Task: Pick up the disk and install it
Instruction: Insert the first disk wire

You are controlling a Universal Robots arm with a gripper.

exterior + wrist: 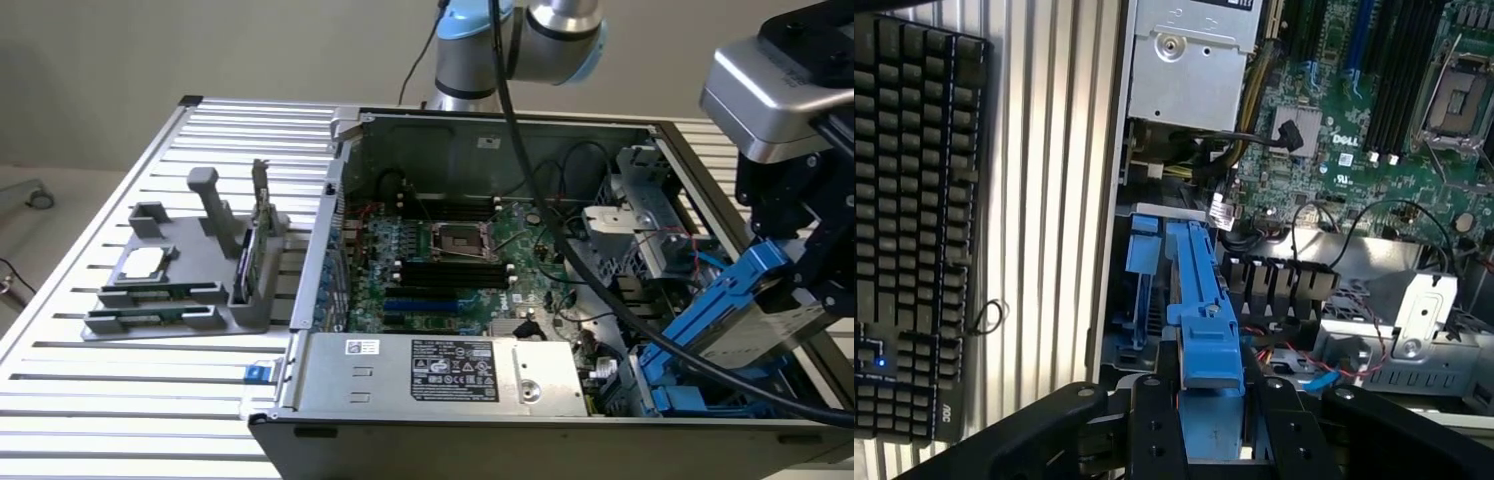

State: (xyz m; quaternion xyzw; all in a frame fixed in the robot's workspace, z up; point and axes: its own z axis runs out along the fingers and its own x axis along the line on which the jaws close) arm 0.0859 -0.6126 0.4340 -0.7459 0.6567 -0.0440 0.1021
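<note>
The disk, silver-grey with bright blue carrier rails, hangs tilted over the open computer case at the exterior view's right. My gripper is shut on it from above. In the wrist view the black fingers clamp both sides of the disk's blue rail. Just below the disk sits the blue drive bay in the case's near right corner, also seen in the wrist view as a blue frame. Whether the disk touches the bay I cannot tell.
Inside the case lie the motherboard and a silver power supply, with a metal drive cage behind. A thick black cable crosses the case. A grey fixture stands on the slatted table at the exterior view's left. A keyboard lies beside the case.
</note>
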